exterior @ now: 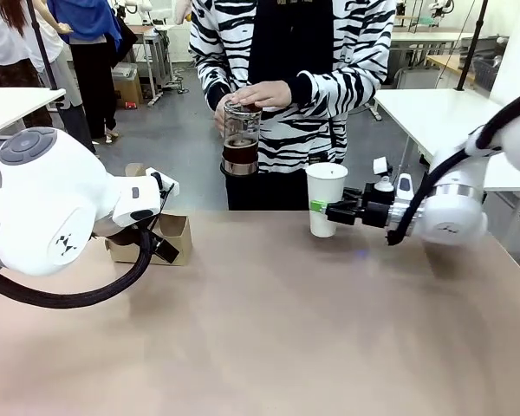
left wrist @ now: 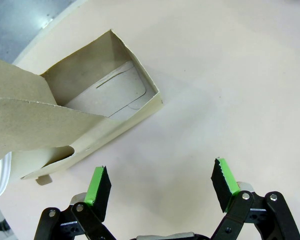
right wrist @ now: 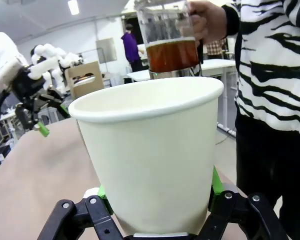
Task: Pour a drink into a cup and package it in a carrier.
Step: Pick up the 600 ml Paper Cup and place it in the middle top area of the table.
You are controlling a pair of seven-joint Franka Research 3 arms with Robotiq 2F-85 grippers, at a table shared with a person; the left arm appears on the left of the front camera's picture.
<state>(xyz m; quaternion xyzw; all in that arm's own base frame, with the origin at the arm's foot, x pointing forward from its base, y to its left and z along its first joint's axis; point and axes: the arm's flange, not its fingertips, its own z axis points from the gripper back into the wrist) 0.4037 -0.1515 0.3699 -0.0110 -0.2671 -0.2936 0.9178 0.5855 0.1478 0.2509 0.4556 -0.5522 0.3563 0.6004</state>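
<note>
L jaws gaping wide by 1 carrier [exterior: 178,236] at counter [exterior: 269,329] edge | R jaws gripping 1 cup [exterior: 326,195] | mid lying open

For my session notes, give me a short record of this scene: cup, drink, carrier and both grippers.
cup: tall white paper, upright on the table
right gripper: shut on the cup
drink: amber, in a glass pitcher held upright in the person's hand
carrier: brown cardboard, visible slot empty
left gripper: open, empty, beside the carrier
pouring: not yet begun
</note>
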